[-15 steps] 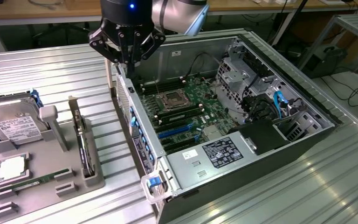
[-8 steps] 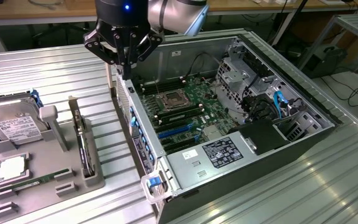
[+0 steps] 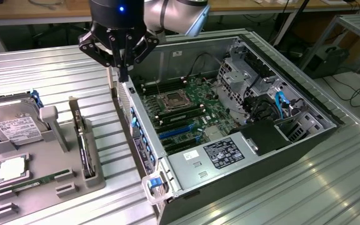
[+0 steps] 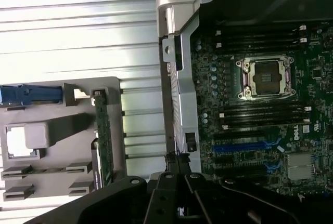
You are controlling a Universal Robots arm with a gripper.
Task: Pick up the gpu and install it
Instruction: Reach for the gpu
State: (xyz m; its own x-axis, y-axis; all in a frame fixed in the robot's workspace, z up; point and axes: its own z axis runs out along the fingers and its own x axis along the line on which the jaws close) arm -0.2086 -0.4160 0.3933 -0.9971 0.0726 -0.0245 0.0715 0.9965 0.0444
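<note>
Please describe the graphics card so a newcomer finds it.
A grey plastic tray sits at the exterior view's left of the open black computer case. The green circuit card stands on edge on the tray's side nearest the case, while the silver hard drive and narrow green memory stick show their broad faces.

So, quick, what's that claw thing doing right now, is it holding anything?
Gripper: closed, holding nothing. The gpu stands in the grey holder.

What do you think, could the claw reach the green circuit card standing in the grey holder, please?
Probably yes: the green circuit card stands with its top edge bare, nothing above it. The shut black claw hangs over the open computer case and must open first.
</note>
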